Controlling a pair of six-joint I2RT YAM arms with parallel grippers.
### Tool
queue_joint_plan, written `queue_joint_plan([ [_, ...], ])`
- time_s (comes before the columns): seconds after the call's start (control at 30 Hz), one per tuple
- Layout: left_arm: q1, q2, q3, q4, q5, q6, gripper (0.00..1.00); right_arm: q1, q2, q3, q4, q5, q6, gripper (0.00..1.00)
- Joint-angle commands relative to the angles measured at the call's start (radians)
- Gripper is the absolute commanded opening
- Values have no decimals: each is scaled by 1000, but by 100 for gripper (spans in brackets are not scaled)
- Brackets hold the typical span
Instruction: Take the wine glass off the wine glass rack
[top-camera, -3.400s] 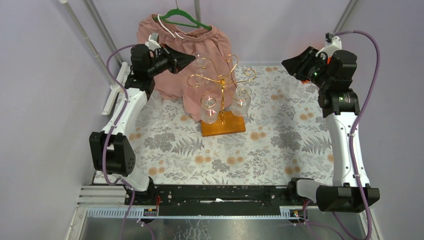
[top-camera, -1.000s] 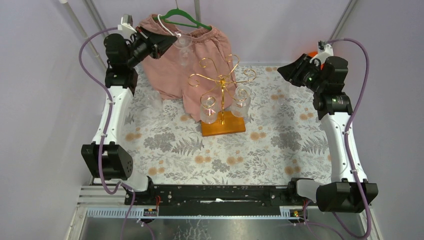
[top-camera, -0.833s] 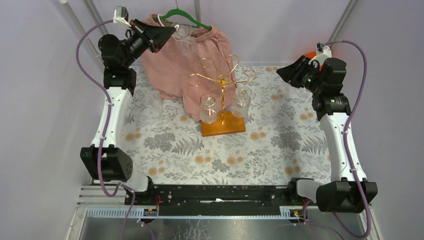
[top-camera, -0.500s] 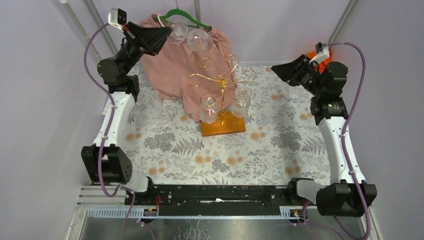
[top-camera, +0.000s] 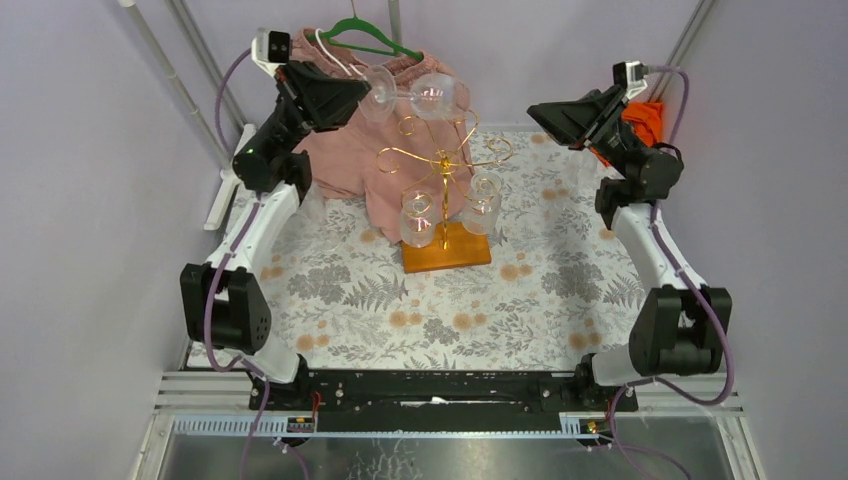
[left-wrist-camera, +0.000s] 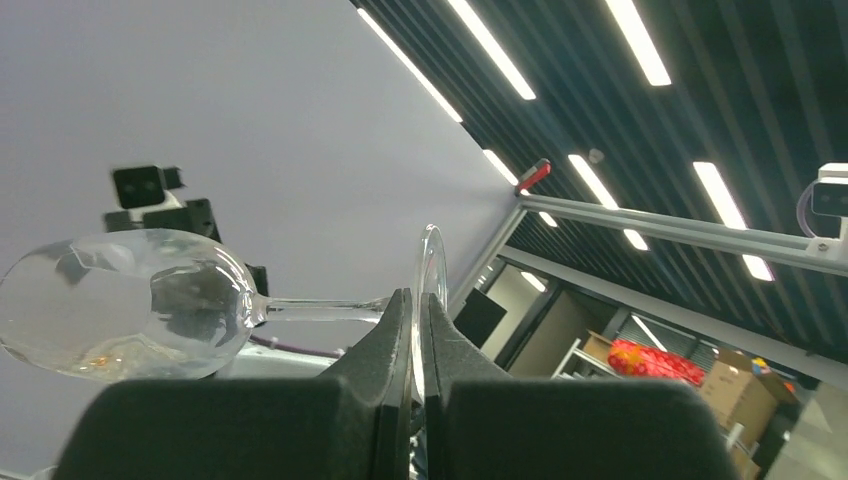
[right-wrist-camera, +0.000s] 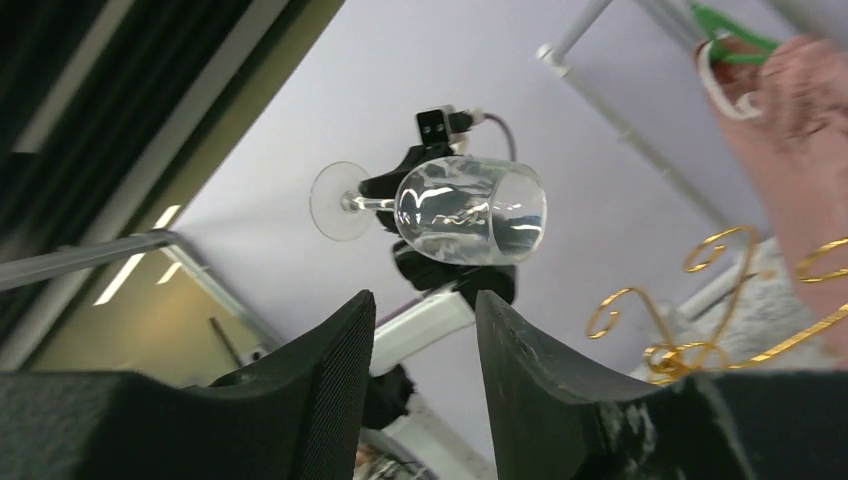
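Above gold wire rack (top-camera: 442, 160): clear wine glass (top-camera: 437, 96), held free.
My left pincer (top-camera: 366, 92) clamps its foot; next, probably pass it to my right gripper.

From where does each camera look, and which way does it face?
Top external: above, behind left arm and right arm, looking down on table, rack.
Left wrist: tilted up at wall and ceiling; left gripper shut on the glass foot.
Right wrist: faces the left arm; right gripper open.
Shared: all show the glass.

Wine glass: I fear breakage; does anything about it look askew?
The wine glass lies sideways in mid-air, high near the rack, pinched only by its foot in the left gripper. No damage shows.
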Motion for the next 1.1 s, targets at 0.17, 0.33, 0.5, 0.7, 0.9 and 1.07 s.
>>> queue_joint_plan([
  [0.17, -100, -9, 47, 124, -63, -186, 0, 174, 103, 175, 342, -48, 201, 53],
  [0.33, -116, -32, 28, 97, -57, -160, 0, 198, 133, 182, 347, -33, 198, 52],
  [0.5, -121, -42, 31, 85, -49, -148, 0, 206, 144, 173, 357, -26, 201, 52],
  [0.7, -122, -61, 33, 37, -33, -110, 0, 206, 138, 169, 297, -34, 143, 52],
  [0.9, -122, -87, 21, -7, -18, -68, 0, 207, 153, 173, 281, -39, 125, 52],
  [1.07, -123, -93, 0, -13, -16, -56, 0, 211, 162, 171, 288, -26, 128, 52],
])
